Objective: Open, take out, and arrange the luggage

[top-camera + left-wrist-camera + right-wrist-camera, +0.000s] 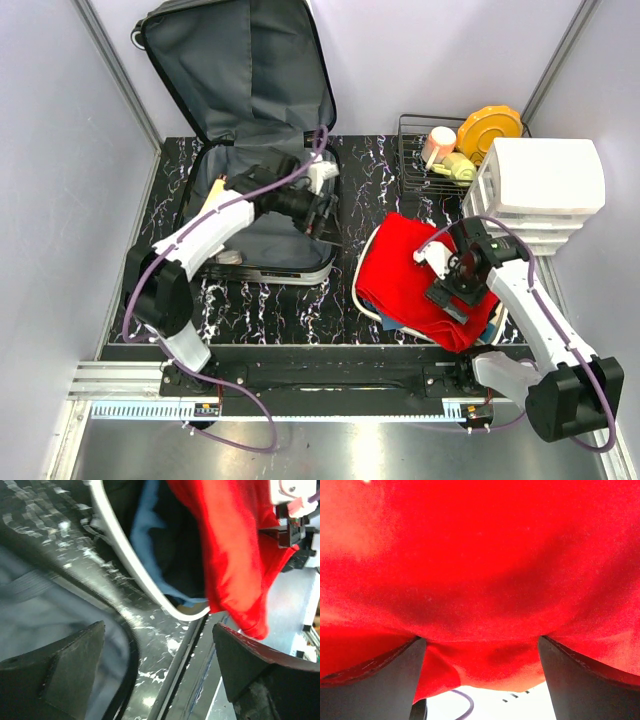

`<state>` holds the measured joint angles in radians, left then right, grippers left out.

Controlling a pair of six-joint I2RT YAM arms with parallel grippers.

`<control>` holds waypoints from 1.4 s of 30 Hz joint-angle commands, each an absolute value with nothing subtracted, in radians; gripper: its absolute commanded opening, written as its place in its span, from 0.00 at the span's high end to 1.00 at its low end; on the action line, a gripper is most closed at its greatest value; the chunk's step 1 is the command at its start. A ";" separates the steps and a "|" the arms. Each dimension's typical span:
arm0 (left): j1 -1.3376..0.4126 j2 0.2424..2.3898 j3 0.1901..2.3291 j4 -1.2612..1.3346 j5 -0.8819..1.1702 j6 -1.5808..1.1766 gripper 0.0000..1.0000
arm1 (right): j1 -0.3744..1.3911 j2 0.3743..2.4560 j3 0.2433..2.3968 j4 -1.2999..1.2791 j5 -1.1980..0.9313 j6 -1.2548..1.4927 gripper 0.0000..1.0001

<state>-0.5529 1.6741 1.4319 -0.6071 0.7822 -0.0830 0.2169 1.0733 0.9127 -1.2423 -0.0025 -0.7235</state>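
Lying open at the left rear of the tabletop point(380, 190), the luggage point(250, 100) leans its lid on the wall; its lower shell looks nearly bare (1 pale thing at the left edge is unclear). The left claw point(318, 205) hovers over that shell, jaws wide, empty. Right of it, a red cloth point(410, 270) heaps in a white basin point(366, 300) under the right claw point(480, 652), jaws spread, gripping nothing. Opening looks done; arranging remains.

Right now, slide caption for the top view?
Suitcase lies open; right end effector, open, at red cloth in white basin.
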 commanded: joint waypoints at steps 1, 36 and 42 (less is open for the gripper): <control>-0.407 1.600 1.514 -0.742 0.824 0.099 0.01 | 0.204 1.107 0.853 -1.148 0.117 -1.003 0.00; 0.078 1.667 1.339 -1.014 0.183 0.192 0.18 | 0.201 1.402 1.661 -1.215 -0.520 -0.491 0.00; 0.006 1.781 1.305 -0.996 0.170 0.186 0.25 | 0.201 1.410 1.658 -1.218 -0.505 -0.495 0.00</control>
<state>0.0536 1.7199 1.3125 -1.0256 0.1982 0.2123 0.2028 1.4036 1.6176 -1.2385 -0.4915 -0.5056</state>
